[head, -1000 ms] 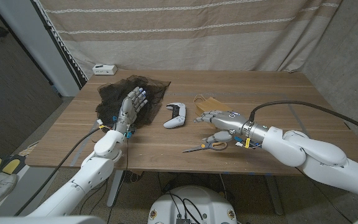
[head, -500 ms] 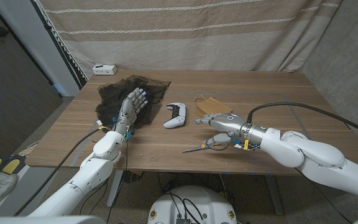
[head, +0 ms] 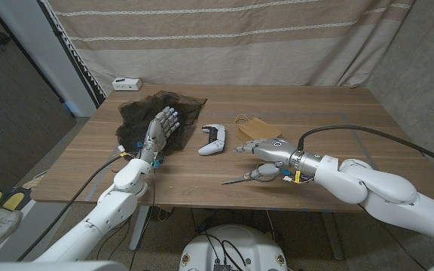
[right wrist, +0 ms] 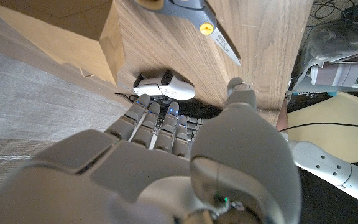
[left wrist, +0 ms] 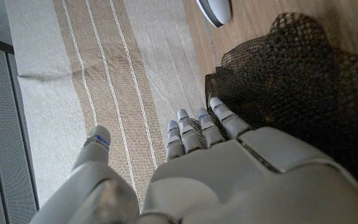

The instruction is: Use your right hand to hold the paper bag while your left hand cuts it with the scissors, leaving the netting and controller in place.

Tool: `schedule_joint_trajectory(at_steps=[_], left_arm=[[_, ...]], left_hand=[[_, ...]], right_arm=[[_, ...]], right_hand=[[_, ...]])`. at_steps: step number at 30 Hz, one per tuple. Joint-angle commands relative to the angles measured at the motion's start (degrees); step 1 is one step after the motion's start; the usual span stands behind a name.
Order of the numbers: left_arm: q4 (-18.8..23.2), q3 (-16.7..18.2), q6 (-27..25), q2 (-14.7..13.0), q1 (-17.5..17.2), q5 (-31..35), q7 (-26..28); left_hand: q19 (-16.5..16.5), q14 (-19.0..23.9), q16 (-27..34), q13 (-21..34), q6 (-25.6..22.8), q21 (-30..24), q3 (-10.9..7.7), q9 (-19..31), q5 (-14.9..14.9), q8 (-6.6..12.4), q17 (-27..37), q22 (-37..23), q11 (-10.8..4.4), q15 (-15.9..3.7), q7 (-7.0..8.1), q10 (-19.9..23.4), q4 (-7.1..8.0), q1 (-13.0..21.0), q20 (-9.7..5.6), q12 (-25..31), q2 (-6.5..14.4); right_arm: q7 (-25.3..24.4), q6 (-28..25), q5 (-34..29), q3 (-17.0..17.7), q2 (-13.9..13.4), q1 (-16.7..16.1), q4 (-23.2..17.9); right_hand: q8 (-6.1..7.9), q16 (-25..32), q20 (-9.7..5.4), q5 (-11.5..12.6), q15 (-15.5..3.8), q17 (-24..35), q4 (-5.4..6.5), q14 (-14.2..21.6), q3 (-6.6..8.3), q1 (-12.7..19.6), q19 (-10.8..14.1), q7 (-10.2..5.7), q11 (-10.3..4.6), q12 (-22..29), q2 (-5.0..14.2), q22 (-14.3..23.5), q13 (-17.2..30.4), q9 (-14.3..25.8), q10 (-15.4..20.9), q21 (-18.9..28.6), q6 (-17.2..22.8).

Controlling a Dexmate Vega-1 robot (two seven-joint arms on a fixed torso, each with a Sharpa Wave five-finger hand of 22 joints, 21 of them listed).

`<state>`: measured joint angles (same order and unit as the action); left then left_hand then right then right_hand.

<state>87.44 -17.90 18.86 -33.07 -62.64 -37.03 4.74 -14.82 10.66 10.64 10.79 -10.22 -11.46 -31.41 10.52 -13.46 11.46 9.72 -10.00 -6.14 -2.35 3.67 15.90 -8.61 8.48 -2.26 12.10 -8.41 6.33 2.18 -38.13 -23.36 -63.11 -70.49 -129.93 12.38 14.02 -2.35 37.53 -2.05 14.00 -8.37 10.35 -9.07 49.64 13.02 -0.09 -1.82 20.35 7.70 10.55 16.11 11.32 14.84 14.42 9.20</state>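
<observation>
While the right robot hand reaches across the tabletop, it covers the near part of the paper bag — whether it touches the bag is hard to tell; its fingers look loosely extended, holding nothing. Scissors lie just beside its wrist, handles partly hidden. Over the black netting the left robot hand stands with fingers spread — empty. Between netting and bag lies the white controller.

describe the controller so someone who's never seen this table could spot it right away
On the wooden table, look near the middle, between the black netting on the robot's left and the brown paper bag on its right. The controller lies there, apart from both: the only white, curved, two-handled thing on the wood.
</observation>
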Motion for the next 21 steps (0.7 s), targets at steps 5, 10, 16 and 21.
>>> schedule_joint_trajectory(at_steps=[5,10,16,21], left_arm=[[0.0,-0.2,-0.2,0.0,0.1,0.1,0.0],[-0.3,-0.3,0.0,0.1,0.1,0.1,-0.2],[-0.3,-0.2,0.2,0.0,0.1,0.2,-0.4],[-0.2,-0.2,0.2,-0.1,0.0,0.2,-0.3]], left_hand=[[-0.3,0.5,-0.1,0.3,-0.4,0.2,0.18,0.3,-0.3,-0.08,0.2,-0.2,0.02,-5.51,0.49,0.5,-0.10,0.8,-3.92,-0.1,0.0],[-0.3,0.5,-0.1,0.3,-0.4,0.2,0.22,0.3,-0.3,-0.09,0.2,-0.2,-0.04,-5.55,0.56,0.6,-0.10,0.9,-3.93,-0.1,0.0],[-0.3,0.5,-0.1,0.3,-0.4,0.2,0.26,0.3,-0.3,-0.10,0.2,-0.2,-0.01,-5.56,0.44,0.5,-0.11,0.9,-3.93,-0.2,0.0],[-0.3,0.5,-0.1,0.3,-0.4,0.2,0.31,0.3,-0.3,-0.11,0.2,-0.2,-0.05,-5.48,0.34,0.5,-0.11,0.9,-3.91,-0.2,0.0]], right_arm=[[0.8,-1.5,-2.9,-1.8,1.0,0.6,-0.1],[1.5,-1.8,-3.5,-2.3,1.2,0.9,-0.1],[2.1,-1.8,-3.9,-3.0,1.5,1.4,0.1],[2.1,-1.6,-4.2,-3.5,1.8,1.7,0.4]], right_hand=[[0.10,0.2,-2.65,0.2,-6.63,0.5,0.81,0.2,-0.51,0.1,-1.8,0.37,0.20,0.3,-0.16,0.2,0.3,0.2,0.3,-0.7,0.3],[0.69,0.2,-2.83,0.3,-6.58,0.7,1.02,0.2,-0.55,0.1,-1.1,0.13,0.30,0.5,-0.01,0.3,0.4,0.3,0.8,-0.5,1.7],[1.12,0.3,-2.85,0.4,-6.78,0.8,0.73,0.6,-0.15,1.0,-0.8,-0.91,0.24,0.5,0.36,0.4,0.4,0.3,0.8,-0.5,2.8],[1.81,0.4,-2.24,0.4,-6.32,0.8,0.50,1.4,-0.08,1.7,0.1,-1.34,0.20,0.7,0.07,0.4,0.3,0.5,1.6,-0.2,4.6]])
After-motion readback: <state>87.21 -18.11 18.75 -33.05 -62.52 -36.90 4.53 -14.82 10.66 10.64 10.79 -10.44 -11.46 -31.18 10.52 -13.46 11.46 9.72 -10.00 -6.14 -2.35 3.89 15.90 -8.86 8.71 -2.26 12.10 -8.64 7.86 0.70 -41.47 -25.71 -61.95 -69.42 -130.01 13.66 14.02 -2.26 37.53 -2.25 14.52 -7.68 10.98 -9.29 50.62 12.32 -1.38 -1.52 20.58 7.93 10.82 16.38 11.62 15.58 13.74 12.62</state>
